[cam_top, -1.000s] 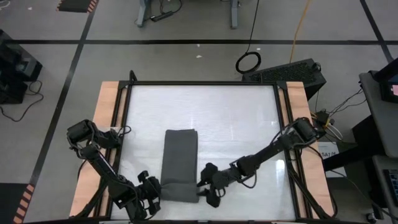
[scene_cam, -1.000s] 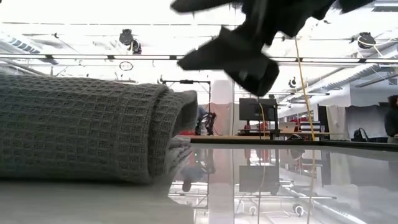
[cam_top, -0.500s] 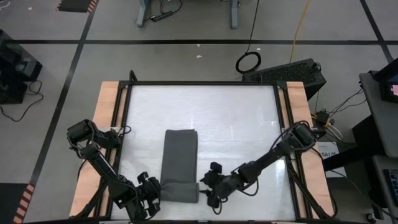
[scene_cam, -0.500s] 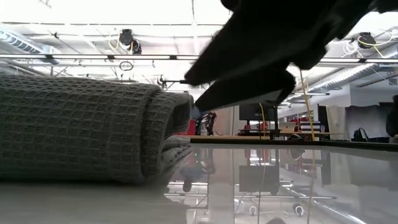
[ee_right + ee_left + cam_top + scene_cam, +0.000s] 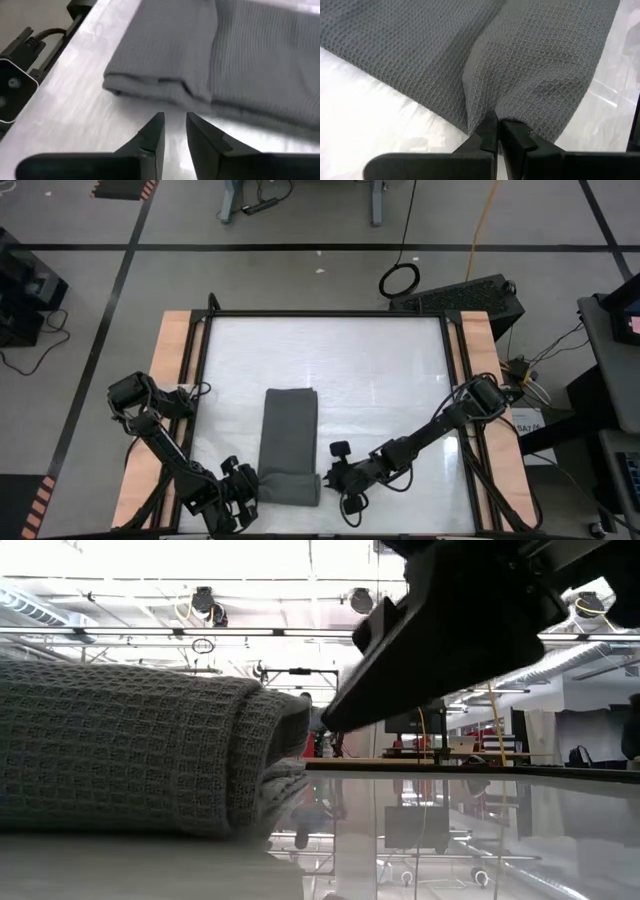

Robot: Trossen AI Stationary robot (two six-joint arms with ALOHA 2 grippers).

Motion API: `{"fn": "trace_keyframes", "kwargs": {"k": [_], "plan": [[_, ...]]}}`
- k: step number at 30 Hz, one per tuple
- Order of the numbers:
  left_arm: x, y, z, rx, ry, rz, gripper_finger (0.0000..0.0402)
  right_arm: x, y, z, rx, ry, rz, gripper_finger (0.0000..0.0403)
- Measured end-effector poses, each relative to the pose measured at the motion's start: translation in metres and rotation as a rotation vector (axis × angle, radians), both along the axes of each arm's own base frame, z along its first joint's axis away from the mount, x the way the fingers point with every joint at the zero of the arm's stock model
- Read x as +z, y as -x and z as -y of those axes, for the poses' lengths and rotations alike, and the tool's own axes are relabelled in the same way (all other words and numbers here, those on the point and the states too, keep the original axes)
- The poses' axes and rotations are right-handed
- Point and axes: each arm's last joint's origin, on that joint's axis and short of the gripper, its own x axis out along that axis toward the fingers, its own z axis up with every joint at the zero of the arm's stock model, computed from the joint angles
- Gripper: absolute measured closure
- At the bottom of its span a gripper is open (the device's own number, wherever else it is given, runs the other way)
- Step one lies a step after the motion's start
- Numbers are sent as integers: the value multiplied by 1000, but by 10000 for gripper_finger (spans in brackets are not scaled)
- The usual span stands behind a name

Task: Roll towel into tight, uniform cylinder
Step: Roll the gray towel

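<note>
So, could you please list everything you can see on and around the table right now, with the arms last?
towel: one, dark charcoal grey, folded into a long strip on the table, its near end rolled up.
table: one, glossy white top with wooden side strips and a black frame.
cable coil: one, black, on the floor beyond the table.
box-like case: one, black, on the floor by the table's far right corner.
left gripper: one, dark, shut on the towel at the left end of the roll.
right gripper: one, dark, just off the right end of the roll, its fingers narrowly apart and holding nothing.
</note>
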Motion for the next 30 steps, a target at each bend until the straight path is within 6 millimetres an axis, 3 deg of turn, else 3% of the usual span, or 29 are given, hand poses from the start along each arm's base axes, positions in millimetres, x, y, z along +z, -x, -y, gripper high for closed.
{"fn": "trace_keyframes", "kwargs": {"k": [4, 11, 15, 25, 30], "plan": [[0, 0, 0, 2, -5, 7, 387, 0, -4, -1, 58, 62, 62, 308], [0, 0, 1, -1, -2, 10, 387, -12, -12, -5, 108, 109, 139, 231], [0, 1, 2, -4, 1, 12, 387, -19, -14, -6, 141, 127, 154, 224], [1, 1, 4, -7, 19, 24, 387, -33, -22, -8, 117, 39, 207, 328], [3, -2, 9, -7, 72, 62, 387, -32, -27, -2, 51, -139, 173, 394]]}}
